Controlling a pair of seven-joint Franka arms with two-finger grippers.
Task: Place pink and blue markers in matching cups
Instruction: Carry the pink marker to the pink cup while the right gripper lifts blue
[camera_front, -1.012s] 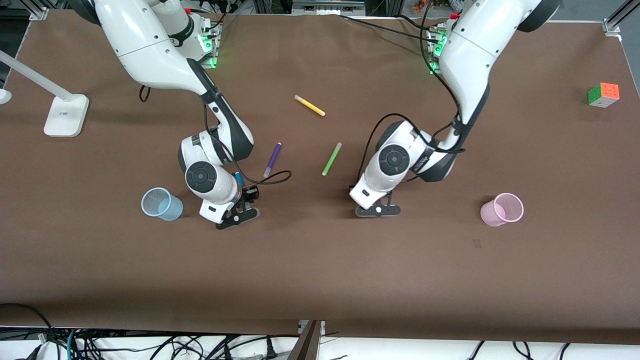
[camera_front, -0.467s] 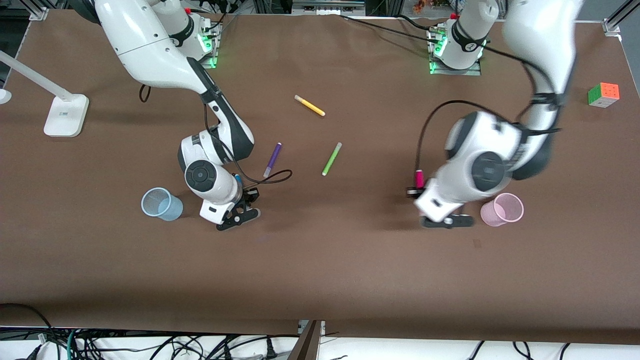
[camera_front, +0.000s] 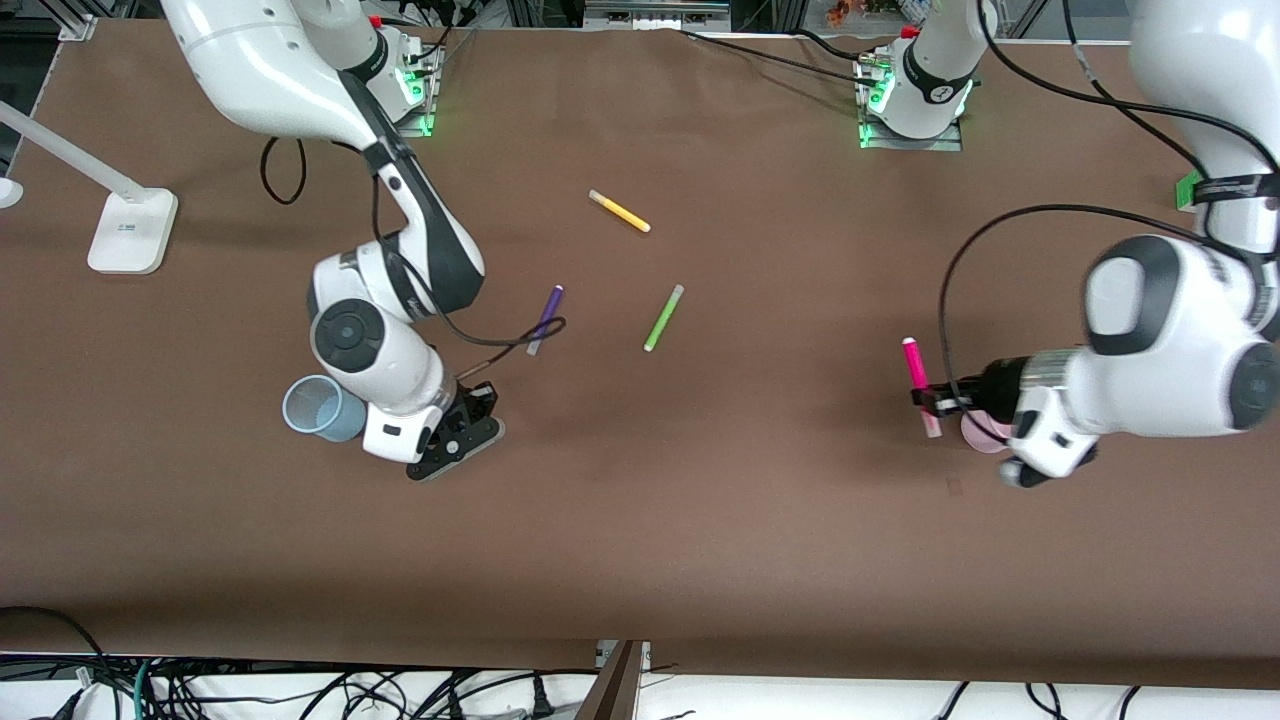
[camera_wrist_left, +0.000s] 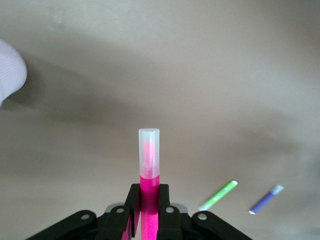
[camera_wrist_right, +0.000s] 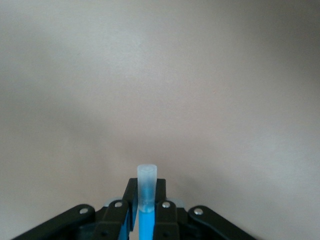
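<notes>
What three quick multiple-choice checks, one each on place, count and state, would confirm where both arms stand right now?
1. The left gripper is over:
A) table beside the pink cup
B) the blue cup
C) the lamp base

2. Markers lying loose on the table:
A) one
B) three
C) five

3. The right gripper is:
A) open
B) shut on the blue marker
C) shut on a cup

Key: 1 A, the held pink marker hangs just beside the cup; 2 B, yellow marker, purple marker, green marker; 3 B, the right wrist view shows the fingers clamping it.

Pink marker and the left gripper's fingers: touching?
Touching. The left wrist view shows the left gripper closed on the pink marker, fingers pressed against its barrel.
</notes>
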